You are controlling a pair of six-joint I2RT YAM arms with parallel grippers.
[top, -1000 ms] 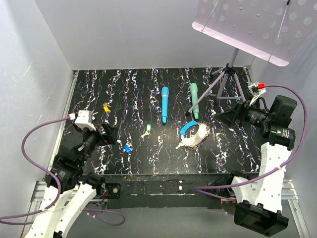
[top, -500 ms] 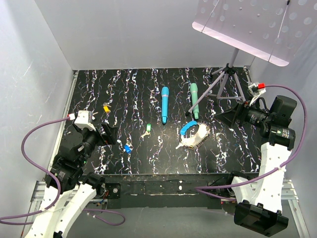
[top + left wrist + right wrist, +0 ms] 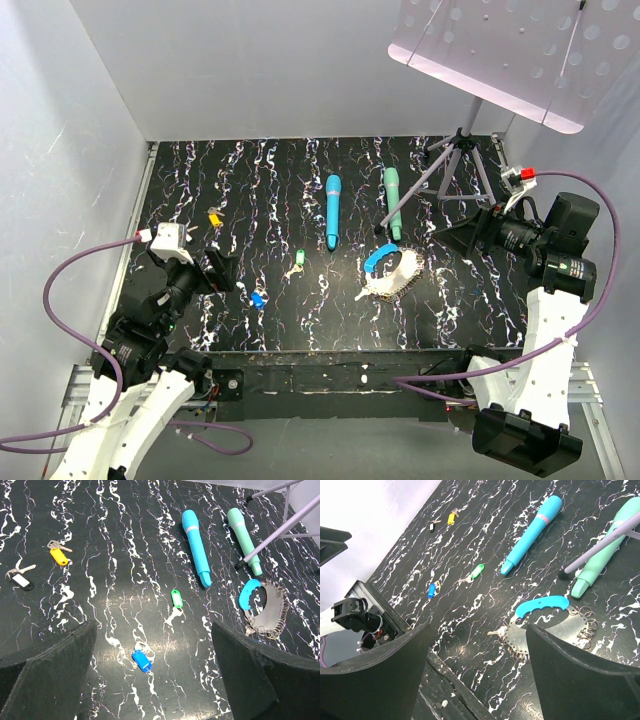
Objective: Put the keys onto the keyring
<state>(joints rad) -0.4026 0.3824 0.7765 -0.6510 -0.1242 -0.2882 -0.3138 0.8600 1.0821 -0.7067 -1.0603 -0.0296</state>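
Note:
Several small keys lie apart on the black marbled table (image 3: 270, 180): a yellow one (image 3: 214, 215) at the left, a green one (image 3: 299, 258) near the middle and a blue one (image 3: 258, 298) towards the front. In the left wrist view they show as yellow (image 3: 59, 556), green (image 3: 175, 598) and blue (image 3: 141, 660), plus a dark-tagged key (image 3: 20, 580) at far left. The keyring (image 3: 392, 270), a grey metal plate edged with small rings, with a blue handle, lies right of centre. My left gripper (image 3: 222, 270) hovers open near the blue key, holding nothing. My right gripper (image 3: 480, 228) hangs open to the right of the keyring (image 3: 540, 605), also holding nothing.
A blue wand (image 3: 332, 210) and a teal wand (image 3: 392, 200) lie behind the keyring. A tripod (image 3: 455, 160) carrying a perforated panel (image 3: 510, 50) stands at the back right, one leg tip resting by the teal wand. White walls enclose the back and sides; a black rail (image 3: 330, 375) runs along the front.

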